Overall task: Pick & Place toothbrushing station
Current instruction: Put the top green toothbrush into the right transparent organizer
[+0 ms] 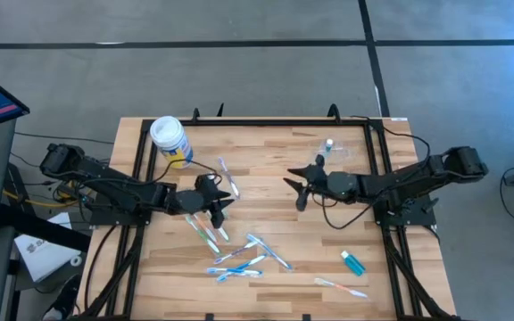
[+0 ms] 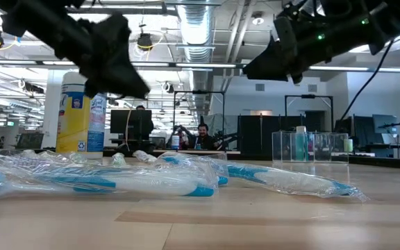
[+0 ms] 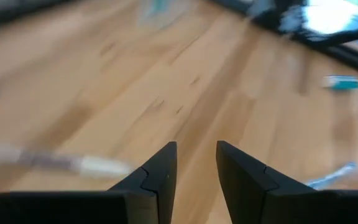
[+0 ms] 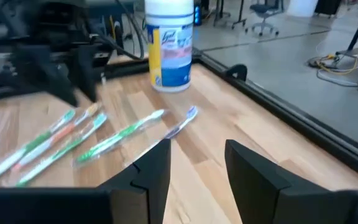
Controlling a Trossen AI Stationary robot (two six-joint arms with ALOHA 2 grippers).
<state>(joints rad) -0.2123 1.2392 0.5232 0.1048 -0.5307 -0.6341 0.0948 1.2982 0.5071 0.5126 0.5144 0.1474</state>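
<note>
Wooden table (image 1: 266, 227): left hand (image 1: 221, 208) spread, empty, above toothbrushes (image 1: 208, 227); right hand (image 1: 298, 185) spread, empty, mid-table.

Centre strip: bare worktop (image 1: 266, 169) between the left claw (image 1: 219, 209) and the right claw (image 1: 298, 190); open passage, nothing lying in it.
Far left corner: white-lidded canister (image 1: 169, 140) stands upright, blocking a low approach there.
Far right corner: clear plastic box (image 1: 330, 149) stands just beyond the right claw; little room between them.
Left claw surroundings: wrapped toothbrushes (image 1: 211, 229) lie beneath and beside it.
Near middle: scattered blue toothbrushes (image 1: 248, 256) cover the boards; low sweep obstructed.
Near right: small teal tube (image 1: 352, 262) and one toothbrush (image 1: 341, 287), bare wood around them.
Edges: black frame rail (image 1: 375, 169) borders the worktop.
</note>
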